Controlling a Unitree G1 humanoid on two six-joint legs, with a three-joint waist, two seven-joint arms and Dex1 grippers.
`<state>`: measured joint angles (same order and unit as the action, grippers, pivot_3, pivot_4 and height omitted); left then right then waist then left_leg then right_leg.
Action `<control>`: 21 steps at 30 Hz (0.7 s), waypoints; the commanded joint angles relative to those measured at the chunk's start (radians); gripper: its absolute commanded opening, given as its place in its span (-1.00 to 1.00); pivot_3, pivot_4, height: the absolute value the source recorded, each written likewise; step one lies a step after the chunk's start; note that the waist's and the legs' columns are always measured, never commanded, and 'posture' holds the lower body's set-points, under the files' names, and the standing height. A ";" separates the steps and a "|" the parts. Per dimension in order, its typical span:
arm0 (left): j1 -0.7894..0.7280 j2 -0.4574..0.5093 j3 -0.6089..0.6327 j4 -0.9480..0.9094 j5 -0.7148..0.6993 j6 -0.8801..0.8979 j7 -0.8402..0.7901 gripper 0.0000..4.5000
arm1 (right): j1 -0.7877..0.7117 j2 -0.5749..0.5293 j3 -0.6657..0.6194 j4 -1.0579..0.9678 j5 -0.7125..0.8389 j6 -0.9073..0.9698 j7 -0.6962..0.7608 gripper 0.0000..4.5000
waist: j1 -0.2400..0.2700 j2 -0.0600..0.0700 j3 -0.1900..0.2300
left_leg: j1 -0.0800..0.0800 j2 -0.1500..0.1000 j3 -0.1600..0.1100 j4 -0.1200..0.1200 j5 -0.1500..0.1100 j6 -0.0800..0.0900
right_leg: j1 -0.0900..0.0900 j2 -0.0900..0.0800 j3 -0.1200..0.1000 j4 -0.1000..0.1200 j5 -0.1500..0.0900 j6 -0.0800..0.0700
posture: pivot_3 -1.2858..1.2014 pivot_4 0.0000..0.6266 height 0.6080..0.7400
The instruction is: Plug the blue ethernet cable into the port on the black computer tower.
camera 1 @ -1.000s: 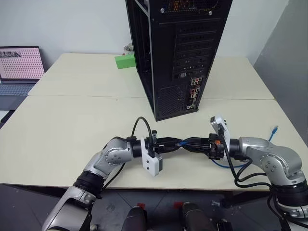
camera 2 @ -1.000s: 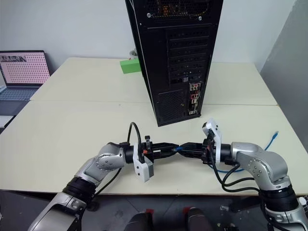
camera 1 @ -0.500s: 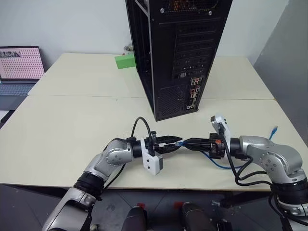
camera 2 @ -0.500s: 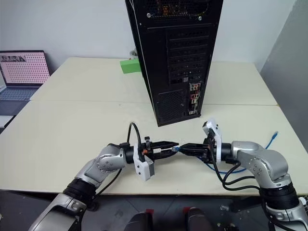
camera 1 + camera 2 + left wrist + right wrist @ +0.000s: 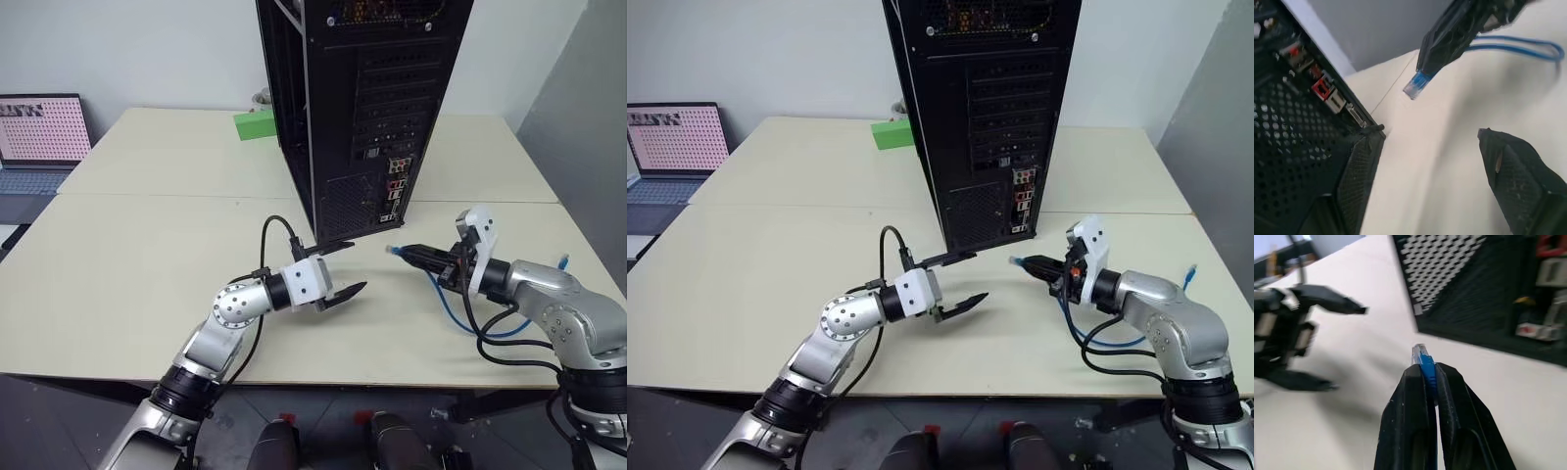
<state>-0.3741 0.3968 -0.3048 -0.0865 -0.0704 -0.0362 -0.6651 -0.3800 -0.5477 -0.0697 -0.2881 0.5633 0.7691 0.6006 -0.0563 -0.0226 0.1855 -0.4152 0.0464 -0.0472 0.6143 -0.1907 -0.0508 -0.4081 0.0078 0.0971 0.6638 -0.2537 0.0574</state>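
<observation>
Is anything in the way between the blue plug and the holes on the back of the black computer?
Nothing visible is. The right tool pinches the blue ethernet cable just behind its plug, and bare table lies between the plug and the port cluster on the black computer tower. The open left tool sits off to the side.

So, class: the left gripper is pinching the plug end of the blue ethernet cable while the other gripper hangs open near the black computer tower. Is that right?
No, the sides are swapped. The right gripper pinches the blue ethernet cable, as the right wrist view shows; the left gripper hangs open near the black computer tower.
</observation>
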 commanded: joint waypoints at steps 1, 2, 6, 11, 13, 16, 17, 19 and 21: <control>-0.008 -0.056 0.034 -0.130 0.003 0.194 0.098 0.61 | -0.034 0.048 -0.010 -0.075 -0.075 -0.039 -0.139 -1.00 | 0.000 0.000 0.000 | 0.000 0.000 0.000 0.000 0.000 0.000 | 0.000 0.000 0.000 0.000 0.000 0.000 | 0.03 -0.52 1.00; -0.013 -0.072 0.037 -0.144 0.012 0.236 0.125 0.61 | -0.047 0.072 -0.006 -0.073 -0.098 -0.036 -0.187 -1.00 | -0.001 0.000 0.000 | 0.000 0.000 0.000 0.000 0.000 0.000 | 0.000 0.000 0.000 0.000 0.000 0.000 | 0.03 -0.52 1.00; -0.025 -0.103 0.028 -0.177 0.046 0.302 0.168 0.61 | -0.104 0.170 0.001 -0.050 -0.166 -0.026 -0.337 -1.00 | -0.003 0.000 0.000 | 0.000 0.000 0.000 0.000 0.000 0.000 | 0.000 0.000 0.000 0.001 0.000 0.000 | 0.03 -0.52 1.00; -0.025 -0.154 0.044 -0.195 0.038 0.378 0.222 0.61 | -0.166 0.245 0.007 0.002 -0.217 -0.037 -0.424 -1.00 | 0.000 0.000 0.000 | -0.001 0.000 0.000 0.000 0.000 0.000 | 0.000 0.000 0.000 0.000 0.000 0.000 | 0.03 -0.52 1.00; -0.028 -0.176 0.050 -0.202 0.030 0.408 0.239 0.61 | -0.183 0.261 0.012 0.026 -0.233 -0.048 -0.436 -1.00 | 0.000 0.000 0.000 | -0.001 0.000 0.000 0.000 0.000 0.000 | 0.000 0.000 0.000 0.000 0.000 0.000 | 0.03 -0.52 1.00; -0.036 -0.201 0.057 -0.208 0.029 0.438 0.259 0.61 | -0.206 0.282 0.015 0.067 -0.255 -0.066 -0.446 -1.00 | 0.000 0.000 0.000 | -0.001 0.000 -0.001 0.000 0.000 0.000 | 0.000 0.000 0.000 0.000 0.000 0.000 | 0.03 -0.52 1.00; -0.038 -0.204 0.057 -0.209 0.032 0.442 0.262 0.61 | -0.213 0.288 0.015 0.077 -0.259 -0.069 -0.448 -1.00 | -0.001 0.000 0.000 | -0.001 0.000 0.000 0.000 0.000 0.000 | 0.000 0.000 0.000 0.000 0.000 0.000 | 0.03 -0.52 1.00; -0.043 -0.212 0.060 -0.211 0.032 0.454 0.269 0.61 | -0.225 0.298 0.018 0.095 -0.268 -0.072 -0.449 -1.00 | 0.000 0.000 0.000 | -0.001 0.000 0.000 0.000 0.000 0.000 | -0.001 0.000 0.000 0.000 0.000 0.000 | 0.03 -0.52 1.00; -0.052 -0.225 0.068 -0.212 0.026 0.469 0.282 0.61 | -0.235 0.307 0.021 0.112 -0.277 -0.078 -0.449 -1.00 | -0.001 0.000 0.000 | 0.000 0.000 0.000 0.000 0.000 0.000 | -0.001 0.000 0.000 0.000 0.000 0.000 | 0.03 -0.52 1.00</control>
<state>-0.4021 0.1891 -0.2640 -0.2486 -0.0351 0.4235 -0.4019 -0.5813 -0.2485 -0.0485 -0.1662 0.2952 0.7222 0.1528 -0.0569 -0.0225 0.1855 -0.4157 0.0462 -0.0476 0.6140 -0.1907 -0.0507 -0.4087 0.0081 0.0973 0.6636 -0.2537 0.0571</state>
